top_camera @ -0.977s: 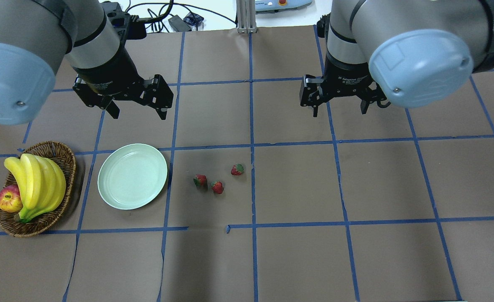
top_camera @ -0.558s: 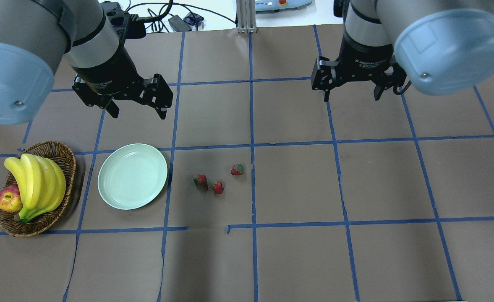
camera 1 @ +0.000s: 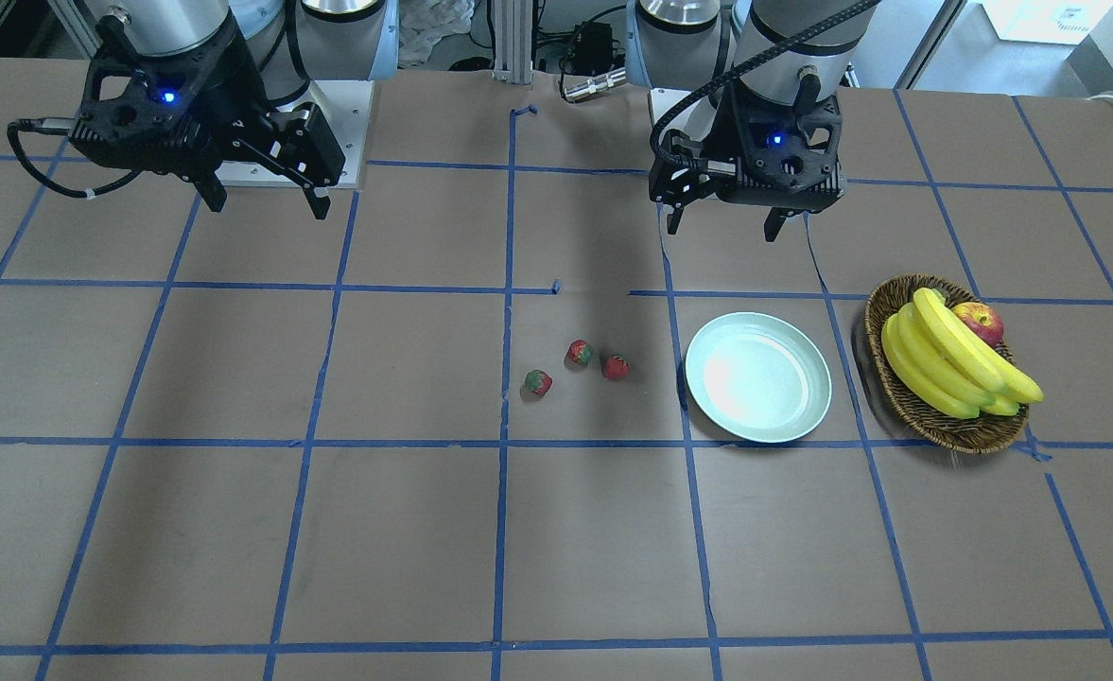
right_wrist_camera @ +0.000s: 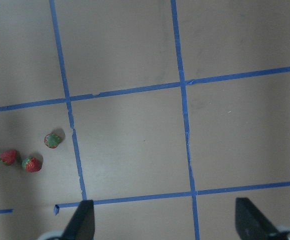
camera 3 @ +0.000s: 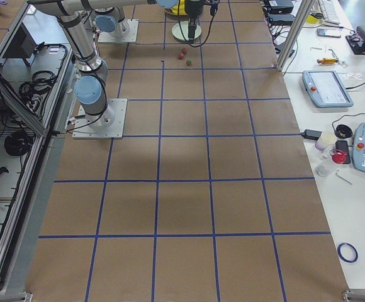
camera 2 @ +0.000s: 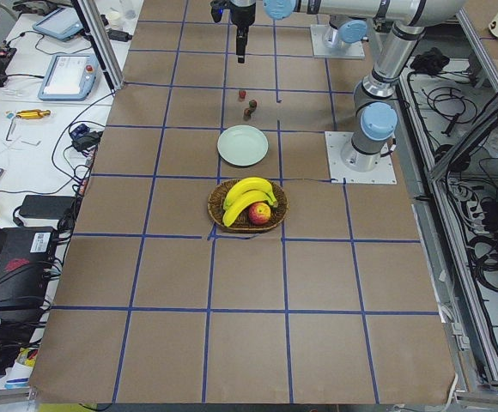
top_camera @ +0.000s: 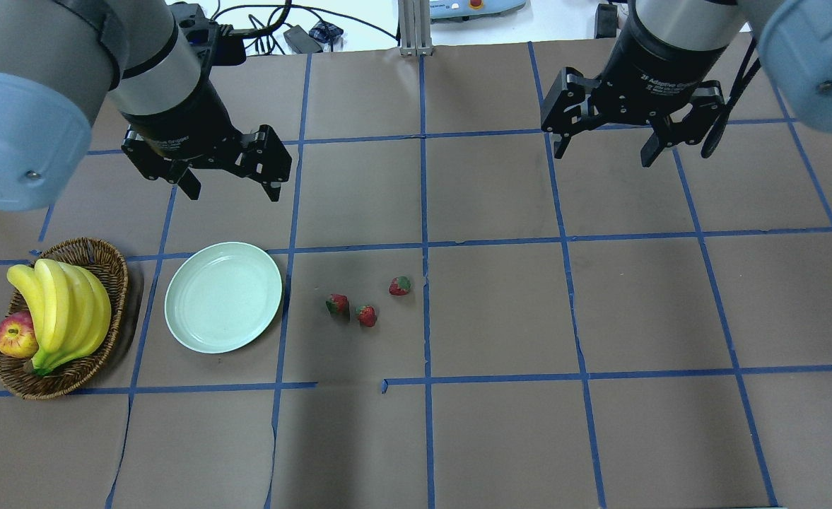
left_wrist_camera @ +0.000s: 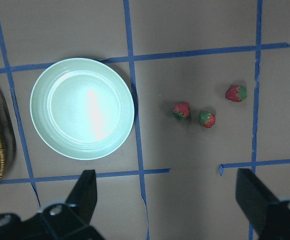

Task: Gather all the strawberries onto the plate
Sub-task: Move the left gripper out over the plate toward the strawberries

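Three strawberries (top_camera: 337, 305) (top_camera: 366, 315) (top_camera: 399, 285) lie close together on the brown table near its middle. They also show in the left wrist view (left_wrist_camera: 181, 110) and the right wrist view (right_wrist_camera: 31, 164). The pale mint plate (top_camera: 175, 311) sits empty to their left; it also shows in the front view (camera 1: 698, 378). My left gripper (top_camera: 233, 187) hangs open and empty above the table behind the plate. My right gripper (top_camera: 605, 154) hangs open and empty far behind and to the right of the strawberries.
A wicker basket (top_camera: 101, 258) with bananas (top_camera: 62, 304) and an apple (top_camera: 16, 334) stands left of the plate. Blue tape lines grid the table. Cables and devices lie beyond the far edge.
My right gripper has risen a little higher above the table, still open. The left arm, plate and strawberries have not moved.
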